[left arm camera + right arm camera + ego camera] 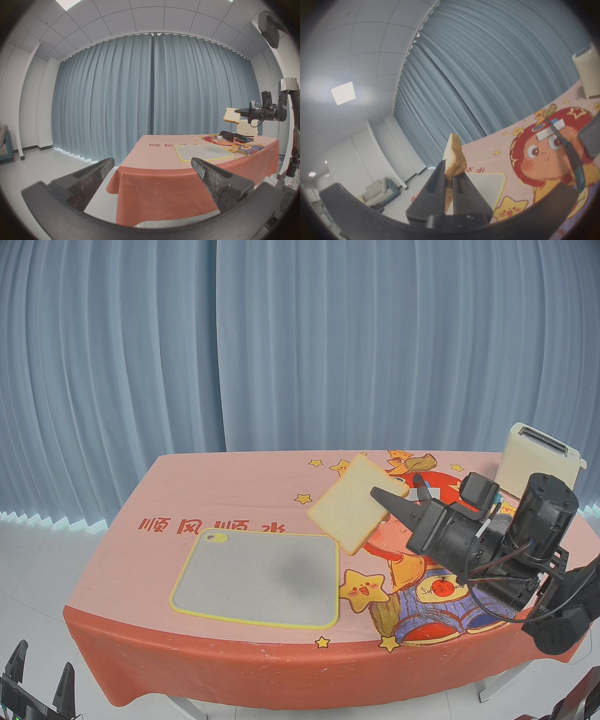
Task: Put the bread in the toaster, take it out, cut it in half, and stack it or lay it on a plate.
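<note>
Right gripper (382, 497) clamps the bread (351, 507) by one edge, aloft; the cutting board (256, 577) lies below, beyond its fingertips.

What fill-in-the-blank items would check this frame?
1. The right gripper is shut on the ____.
2. The left gripper is ____.
3. The board on the table has a ____ rim.
Missing words: bread; open; yellow.
</note>
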You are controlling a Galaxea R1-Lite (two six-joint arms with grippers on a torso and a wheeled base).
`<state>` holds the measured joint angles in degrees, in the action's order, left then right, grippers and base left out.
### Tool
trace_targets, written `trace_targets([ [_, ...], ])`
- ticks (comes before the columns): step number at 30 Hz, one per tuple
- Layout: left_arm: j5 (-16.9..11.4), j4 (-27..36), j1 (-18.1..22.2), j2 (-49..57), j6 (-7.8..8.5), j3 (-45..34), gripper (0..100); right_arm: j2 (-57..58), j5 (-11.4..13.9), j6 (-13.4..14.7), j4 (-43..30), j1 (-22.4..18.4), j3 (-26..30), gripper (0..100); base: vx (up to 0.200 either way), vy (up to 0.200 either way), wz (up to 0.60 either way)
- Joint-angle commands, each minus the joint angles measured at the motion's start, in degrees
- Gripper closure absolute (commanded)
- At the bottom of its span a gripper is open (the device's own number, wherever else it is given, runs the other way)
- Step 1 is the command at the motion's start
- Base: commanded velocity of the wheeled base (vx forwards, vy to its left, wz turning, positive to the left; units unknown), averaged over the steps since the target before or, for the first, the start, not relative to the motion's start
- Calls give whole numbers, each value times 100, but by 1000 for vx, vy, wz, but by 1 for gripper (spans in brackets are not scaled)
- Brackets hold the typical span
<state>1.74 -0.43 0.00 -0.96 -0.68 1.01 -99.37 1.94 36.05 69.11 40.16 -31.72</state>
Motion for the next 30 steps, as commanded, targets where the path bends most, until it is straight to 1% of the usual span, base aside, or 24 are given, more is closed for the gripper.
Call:
trace_targets([
  [1, 1, -1, 0, -9, -2, -101, 0, -461, -150, 254, 6, 177, -221, 100, 0, 0, 0],
  [2, 1, -1, 0, -9, -2, -101, 0, -514, -159, 333, 6, 177, -247, 100, 0, 0, 0],
  [4, 1, -1, 0, -9, -2, -101, 0, -522, -159, 377, 6, 186, -256, 100, 0, 0, 0],
  [9, 1, -1, 0, -9, -2, -101, 0, -593, -159, 588, 6, 186, -344, 100, 0, 0, 0],
  [16, 1, -1, 0, -9, -2, -101, 0, -602, -203, 605, 15, 230, -388, 100, 0, 0, 0],
  [19, 1, -1, 0, -9, -2, -101, 0, -593, -211, 605, 94, 238, -396, 100, 0, 0, 0],
  [20, 1, -1, 0, -9, -2, -101, 0, -628, -220, 605, 226, 265, -388, 100, 0, 0, 0],
  [25, 1, -1, 0, -9, -2, -101, 0, -637, -220, 605, 287, 309, -388, 100, 0, 0, 0],
  [29, 1, -1, 0, -9, -2, -101, 0, -645, -220, 702, 287, 361, -396, 100, 0, 0, 0],
  [30, 1, -1, 0, -9, -2, -101, 0, -628, -229, 816, 287, 388, -396, 100, 0, 0, 0],
])
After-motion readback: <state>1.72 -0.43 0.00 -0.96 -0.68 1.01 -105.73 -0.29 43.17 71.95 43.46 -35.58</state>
